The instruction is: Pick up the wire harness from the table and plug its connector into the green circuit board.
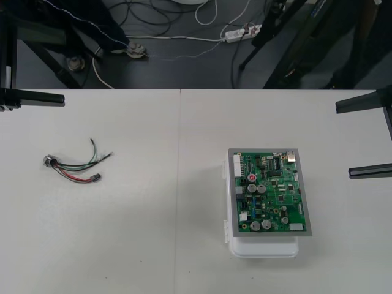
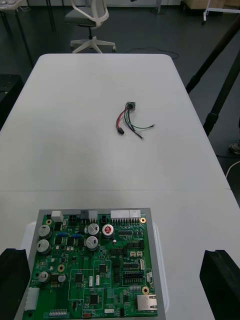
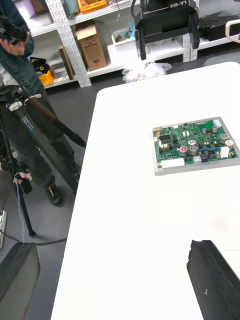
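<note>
Red-black-green wire harness (image 1: 72, 166) lies frame left, green circuit board (image 1: 269, 191) right; left end effector (image 3: 112, 245) and right end effector (image 1: 343, 139) gape wide, empty.

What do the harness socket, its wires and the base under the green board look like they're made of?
The socket looks metal: dull grey sheen. The wires seem plastic-insulated: coloured, thin, bent. The base is probably white plastic: smooth, matte, rounded corners.

The flat green circuit board (image 2: 95, 270) gets cut off in the right wrist view. Middle left of the front view, the thin red-green-black wire harness (image 1: 68, 166) is small, but its ends can be told apart.
</note>
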Available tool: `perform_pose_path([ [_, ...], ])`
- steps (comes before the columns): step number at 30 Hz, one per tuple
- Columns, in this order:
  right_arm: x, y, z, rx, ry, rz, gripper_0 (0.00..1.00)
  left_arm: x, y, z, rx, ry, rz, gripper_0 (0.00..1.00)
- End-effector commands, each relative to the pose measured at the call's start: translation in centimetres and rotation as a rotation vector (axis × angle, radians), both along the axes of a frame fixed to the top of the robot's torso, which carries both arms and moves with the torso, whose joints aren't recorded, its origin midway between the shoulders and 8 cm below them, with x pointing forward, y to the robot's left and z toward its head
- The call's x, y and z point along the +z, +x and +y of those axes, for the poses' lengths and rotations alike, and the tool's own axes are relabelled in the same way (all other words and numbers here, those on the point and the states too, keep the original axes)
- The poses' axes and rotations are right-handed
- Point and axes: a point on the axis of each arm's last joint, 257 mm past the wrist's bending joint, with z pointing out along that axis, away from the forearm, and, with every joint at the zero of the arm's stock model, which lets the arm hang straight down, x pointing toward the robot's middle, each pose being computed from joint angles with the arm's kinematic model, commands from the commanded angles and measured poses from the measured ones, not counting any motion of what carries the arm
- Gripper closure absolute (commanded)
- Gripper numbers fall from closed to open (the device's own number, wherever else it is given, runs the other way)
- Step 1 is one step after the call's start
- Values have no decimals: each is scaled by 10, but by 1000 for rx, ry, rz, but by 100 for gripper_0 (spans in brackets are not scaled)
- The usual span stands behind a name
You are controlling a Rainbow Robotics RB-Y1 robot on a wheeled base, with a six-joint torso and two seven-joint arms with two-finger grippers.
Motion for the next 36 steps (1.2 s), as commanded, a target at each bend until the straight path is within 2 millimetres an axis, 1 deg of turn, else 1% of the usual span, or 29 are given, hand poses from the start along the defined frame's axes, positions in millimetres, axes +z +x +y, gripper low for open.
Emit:
perform_pose_path([
  [1,5,0,2,-2,-42,7,0,28,6,-3,9,12,-119,12],
  [36,5,0,2,-2,-42,7,0,28,6,-3,9,12,-119,13],
])
